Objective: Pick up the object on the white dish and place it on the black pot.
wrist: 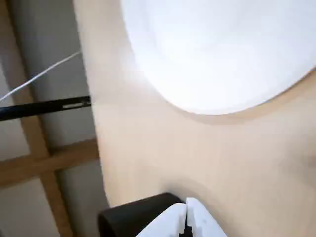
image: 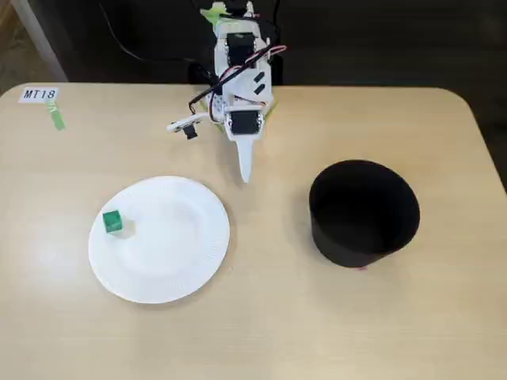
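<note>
Nothing of the task looks done yet. The green cube sits on the white paper plate, near the plate's left rim, toward the table's left edge. The black pot stands empty toward the right edge. The gripper hangs near the far edge, pincers together, holding nothing.

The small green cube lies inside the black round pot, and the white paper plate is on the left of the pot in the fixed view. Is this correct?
Not quite. The fixed view shows the small green cube on the white paper plate, near its left rim, not inside the black round pot. The plate is indeed left of the pot.
</note>
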Tool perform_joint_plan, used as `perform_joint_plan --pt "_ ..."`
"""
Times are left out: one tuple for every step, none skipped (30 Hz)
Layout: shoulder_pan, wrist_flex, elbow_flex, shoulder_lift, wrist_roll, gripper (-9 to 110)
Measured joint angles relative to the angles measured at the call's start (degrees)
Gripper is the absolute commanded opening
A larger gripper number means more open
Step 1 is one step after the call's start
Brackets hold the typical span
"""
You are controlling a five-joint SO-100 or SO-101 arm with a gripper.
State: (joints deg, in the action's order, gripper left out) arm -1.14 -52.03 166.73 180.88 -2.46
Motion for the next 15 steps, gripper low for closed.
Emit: perform_joint_plan --pt "0.0 0.0 -3.87 -5.19 -1.14 0" --pt "-0.09 -0.35 -7.91 -11.25 -2.46 0" --pt "-0.09 -1.23 -12.92 -18.54 -3.87 0" --pt "-0.18 -2.9 -18.37 -26.1 -5.1 0" --pt "-0.26 -5.01 -24.43 -33.84 -5.98 0" --pt "-0.53 -7.29 -30.41 -40.08 -6.33 0" --pt "-0.09 -9.4 -36.21 -45.53 -6.42 0" --pt "0.7 -10.99 -41.92 -49.39 -6.42 0" --pt "1.67 -11.6 -46.85 -52.47 -6.06 0" --pt "2.55 -11.69 -50.71 -55.02 -5.19 1" --pt "3.43 -11.95 -53.88 -56.95 -4.39 1" --pt "4.39 -12.39 -56.51 -59.15 -3.69 1" --pt "5.36 -12.83 -59.06 -61.7 -2.81 1" --pt "6.33 -13.36 -61.26 -64.25 -2.02 0" --pt "7.29 -13.8 -63.28 -66.8 -1.23 0"
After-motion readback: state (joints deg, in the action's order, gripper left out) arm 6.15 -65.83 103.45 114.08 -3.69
